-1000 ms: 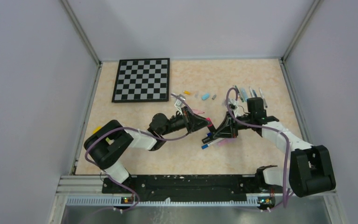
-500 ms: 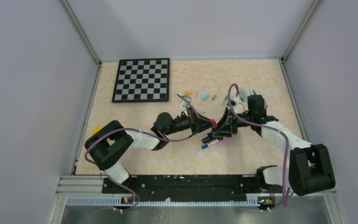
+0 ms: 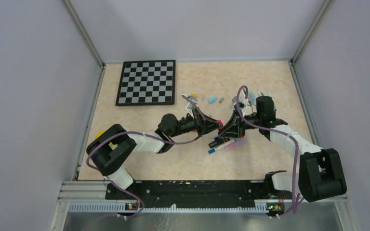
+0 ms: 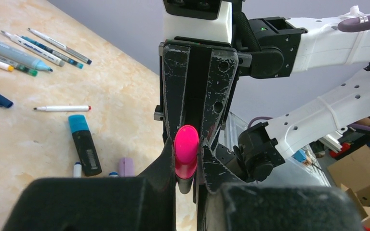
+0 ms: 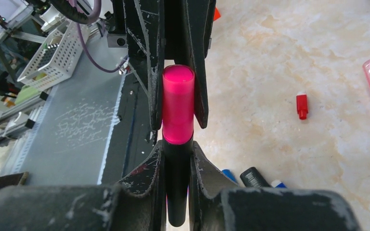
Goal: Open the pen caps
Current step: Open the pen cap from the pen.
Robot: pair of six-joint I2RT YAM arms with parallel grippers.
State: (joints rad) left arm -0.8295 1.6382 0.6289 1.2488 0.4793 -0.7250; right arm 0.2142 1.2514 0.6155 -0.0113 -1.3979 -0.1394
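Showing partial progress: left gripper (image 4: 186, 160) clamped on the pink cap (image 5: 178, 103), right gripper (image 5: 177, 153) clamped on the black barrel (image 5: 177, 192), cap still seated above the table (image 3: 173, 156); loose caps (image 3: 212, 99) lying beyond, capped pens (image 3: 221, 144) waiting underneath.

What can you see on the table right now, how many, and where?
checkerboard: one, black and white, far left.
pink marker: one, pink with black barrel, clamped between both grippers.
loose caps: at least three, yellow, light blue, grey, right of checkerboard.
red cap: one, red, lying alone.
far pens: several, mixed colours, far right.
black marker: one, teal cap, lying beside the grippers.
yellow block: one, left edge.
left gripper: one, black, shut on pink marker.
right gripper: one, black, shut on pink marker.
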